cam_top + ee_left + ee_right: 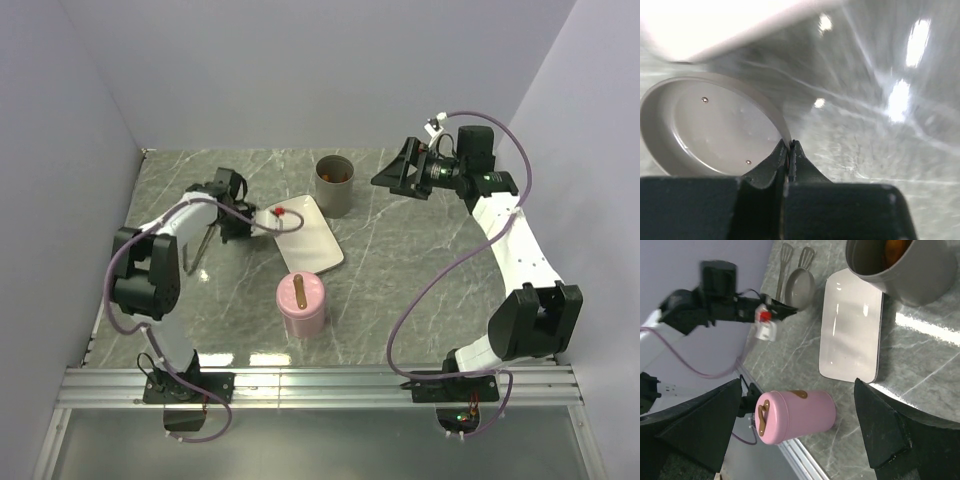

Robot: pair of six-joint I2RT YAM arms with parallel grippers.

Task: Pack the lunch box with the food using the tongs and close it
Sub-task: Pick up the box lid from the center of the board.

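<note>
The lunch box point(334, 186), a dark grey canister, stands open at the back beside the tray, with orange-brown food point(337, 172) inside it; the right wrist view also shows the lunch box point(910, 270) and the food point(894, 250). Its grey lid point(710, 127) is held just off the table left of the tray. My left gripper point(790, 144) is shut on the lid's rim, low over the table point(235, 228). The tongs point(201, 245) lie just left of the lid point(800, 287). My right gripper point(395, 172) hangs open in the air, right of the lunch box, holding nothing.
A flat white tray point(305, 238) lies bare mid-table. A closed pink canister point(301, 303) with a brown strap handle stands in front of it. Grey walls close in the left, back and right sides; a metal rail point(320, 385) runs along the near edge.
</note>
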